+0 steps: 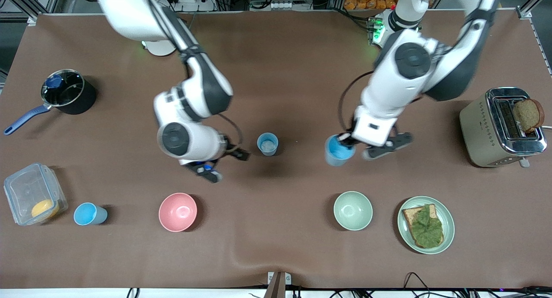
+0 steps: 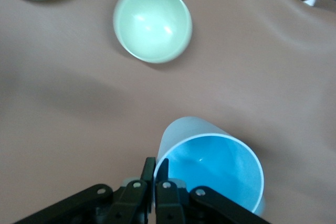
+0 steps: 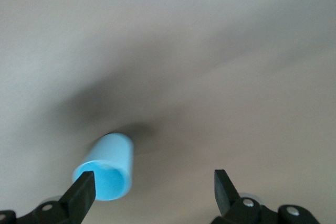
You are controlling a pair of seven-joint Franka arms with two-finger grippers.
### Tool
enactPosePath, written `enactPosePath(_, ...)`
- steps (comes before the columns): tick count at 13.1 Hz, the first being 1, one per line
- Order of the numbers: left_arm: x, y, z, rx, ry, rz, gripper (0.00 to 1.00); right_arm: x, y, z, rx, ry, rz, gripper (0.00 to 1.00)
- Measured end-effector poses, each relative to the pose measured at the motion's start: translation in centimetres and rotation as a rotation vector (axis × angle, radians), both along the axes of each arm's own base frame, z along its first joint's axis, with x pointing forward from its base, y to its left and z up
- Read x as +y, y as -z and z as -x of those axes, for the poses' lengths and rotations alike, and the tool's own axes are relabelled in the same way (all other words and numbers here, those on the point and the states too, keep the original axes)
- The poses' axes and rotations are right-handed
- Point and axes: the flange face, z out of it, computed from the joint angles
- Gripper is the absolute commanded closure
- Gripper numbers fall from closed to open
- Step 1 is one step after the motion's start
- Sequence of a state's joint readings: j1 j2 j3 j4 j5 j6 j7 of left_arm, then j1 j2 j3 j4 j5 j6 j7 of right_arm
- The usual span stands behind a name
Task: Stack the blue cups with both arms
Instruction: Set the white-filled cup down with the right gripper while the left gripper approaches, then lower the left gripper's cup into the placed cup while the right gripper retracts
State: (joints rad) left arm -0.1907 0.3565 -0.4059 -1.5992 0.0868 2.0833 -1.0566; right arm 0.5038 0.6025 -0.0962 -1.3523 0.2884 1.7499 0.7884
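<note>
My left gripper [image 1: 346, 139] is shut on the rim of a sky-blue cup [image 1: 337, 150], one finger inside the wall and one outside [image 2: 156, 174]. The cup [image 2: 215, 166] is tilted, high over the table, on the side of the green bowl toward the robots. A pale blue cup [image 1: 267, 143] with a whitish inside stands upright mid-table between the two grippers. My right gripper [image 1: 224, 164] is open and empty beside it, over bare table [image 3: 152, 182]. A third sky-blue cup [image 1: 88, 214] stands near the plastic box; the mid-table cup shows in the right wrist view [image 3: 107, 166].
A pink bowl [image 1: 177, 211] and a pale green bowl [image 1: 352, 210] [image 2: 152, 22] sit nearer the front camera. A plate with bread and lettuce [image 1: 426, 224] and a toaster [image 1: 502, 125] are at the left arm's end. A pot [image 1: 64, 93] and a plastic box [image 1: 32, 194] are at the right arm's end.
</note>
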Motion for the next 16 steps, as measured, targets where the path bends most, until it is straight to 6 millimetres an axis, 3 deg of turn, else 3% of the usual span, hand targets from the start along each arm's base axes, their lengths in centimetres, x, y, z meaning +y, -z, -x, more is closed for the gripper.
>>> enactPosePath(4, -12.0, 3.9, 3.7, 0.053, -0.048, 0.080, 1.00, -11.4, -5.2, -2.1, -0.001, -0.129, 0.029, 0.00)
enactPosePath(7, -17.6, 8.7, 6.9, 0.083, -0.025, 0.094, 1.00, -18.5, -7.7, -2.3, 0.018, -0.210, 0.038, 0.00)
enactPosePath(9, -18.1, 10.1, 7.3, 0.097, -0.020, 0.080, 1.00, -21.4, -9.8, -2.1, 0.001, -0.218, 0.038, 0.00)
enactPosePath(11, -17.3, 10.8, 6.9, 0.107, -0.030, 0.055, 1.00, -24.8, -12.6, -1.2, -0.033, -0.236, 0.042, 0.00)
enactPosePath(14, -16.7, 11.8, 6.9, 0.124, -0.034, 0.033, 1.00, -30.8, -18.2, 2.4, -0.096, -0.259, 0.046, 0.00)
enactPosePath(16, -16.8, 12.4, 7.2, 0.132, -0.029, 0.025, 1.00, -34.1, -20.9, 4.9, -0.134, -0.284, 0.032, 0.00)
